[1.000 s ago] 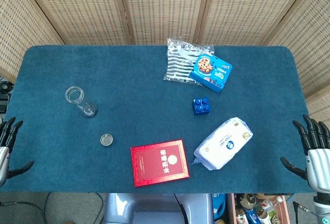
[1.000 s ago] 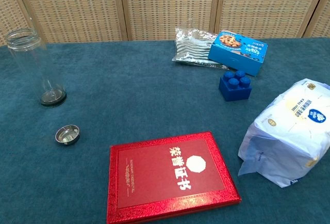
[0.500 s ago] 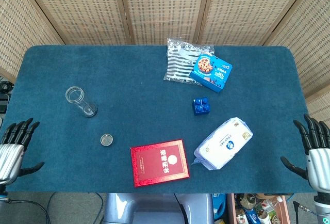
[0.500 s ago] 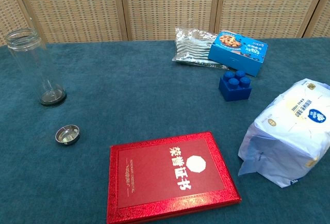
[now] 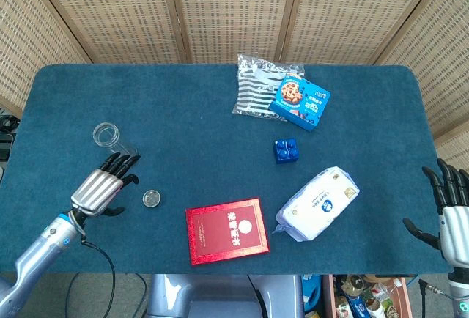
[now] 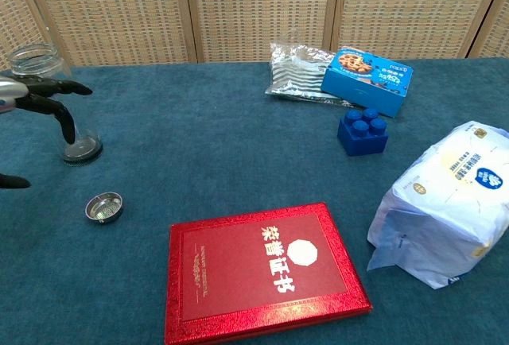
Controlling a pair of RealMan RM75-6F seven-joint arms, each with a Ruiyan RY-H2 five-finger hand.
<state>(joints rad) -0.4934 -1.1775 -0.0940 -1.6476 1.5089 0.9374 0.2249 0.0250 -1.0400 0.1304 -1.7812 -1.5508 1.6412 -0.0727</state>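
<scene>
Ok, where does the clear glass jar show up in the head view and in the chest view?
Head view: the glass jar stands at the left of the table, just above the fingertips of the left hand.
Chest view: the jar is at the far left edge, partly behind the hand's dark fingers.
Shared landmark: the small metal lid lies on the cloth nearby, toward the red book.

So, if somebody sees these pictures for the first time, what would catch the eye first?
Probably the bright red certificate book lying flat at the near middle of the blue table. Next, the left robot hand, fingers spread, just beside the upright clear glass jar on the left, with a small metal lid nearby. At the right lies a bulky white bag.
</scene>
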